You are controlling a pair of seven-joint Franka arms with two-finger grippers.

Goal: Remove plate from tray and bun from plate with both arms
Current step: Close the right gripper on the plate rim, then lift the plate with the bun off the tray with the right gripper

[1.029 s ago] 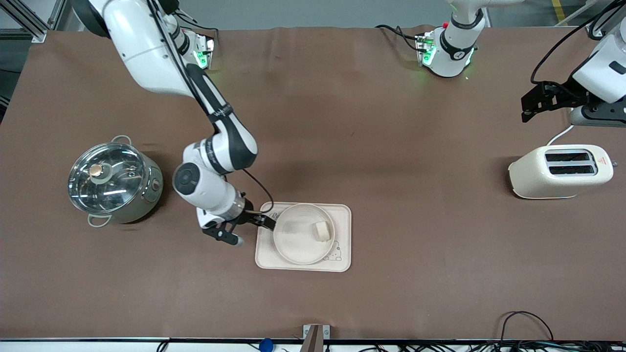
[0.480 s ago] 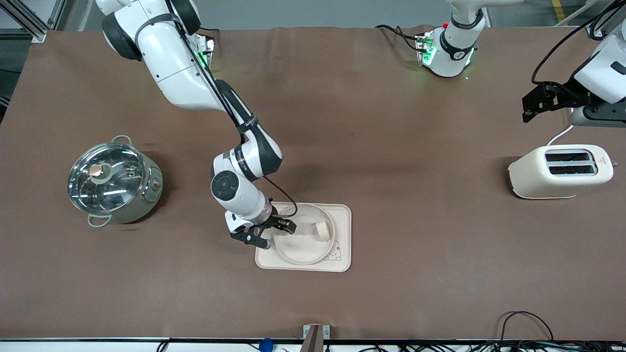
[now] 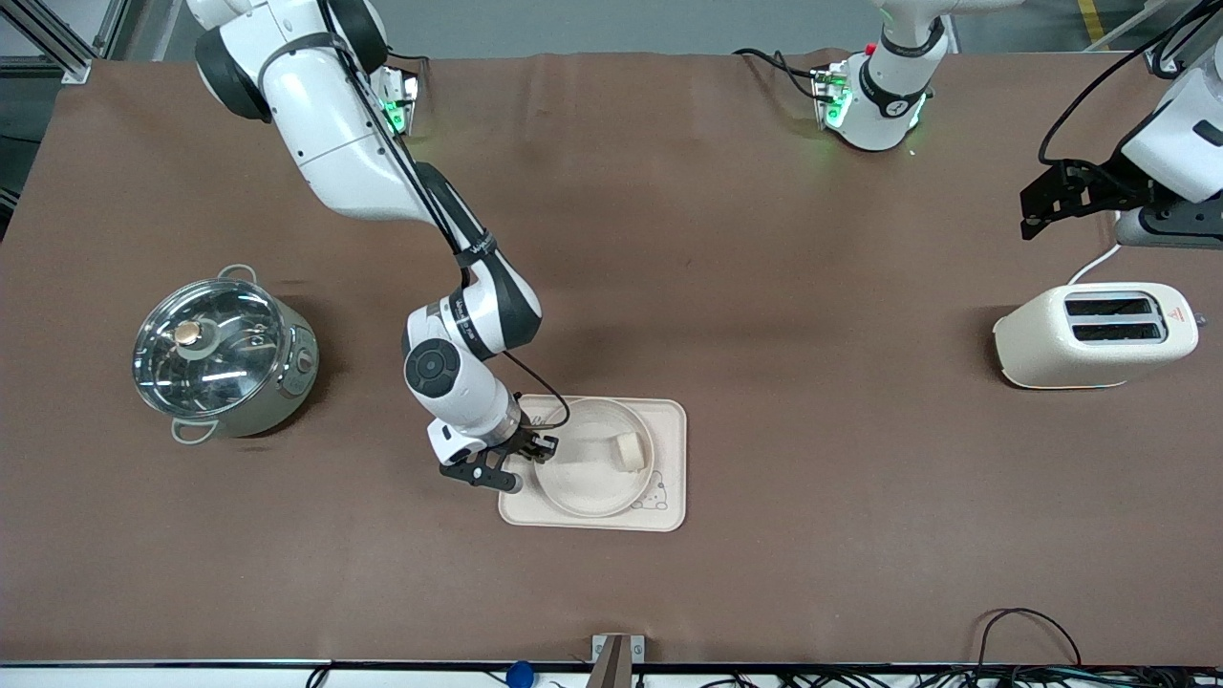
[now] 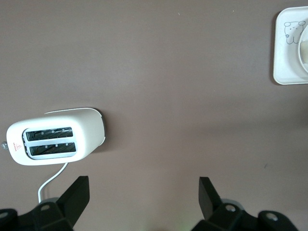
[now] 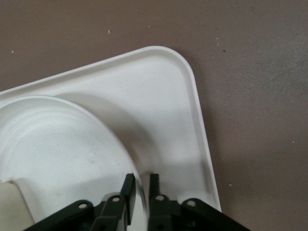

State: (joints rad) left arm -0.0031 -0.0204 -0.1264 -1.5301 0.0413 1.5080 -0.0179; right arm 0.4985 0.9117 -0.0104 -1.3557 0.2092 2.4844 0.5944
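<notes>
Right gripper (image 3: 528,457): closed on the rim of the plate (image 3: 592,478), at the edge toward the right arm's end of the desk.
Plate: on the tray (image 3: 672,459); bun (image 3: 628,450) on it.
Left gripper (image 4: 143,197): wide open, waiting above the toaster (image 3: 1094,334).
Advice: lift level and slowly, so the bun does not roll.

Robotics lab, staged as a kitchen. Two white arms (image 3: 382,182) bolted along one edge of a table (image 3: 764,287) under brown cloth; aluminium framing (image 3: 38,38) at one corner, loose cables (image 3: 1032,650) at the near edge. Props: toaster (image 3: 1094,334), lidded pot (image 3: 222,355), tray (image 3: 669,459).
</notes>
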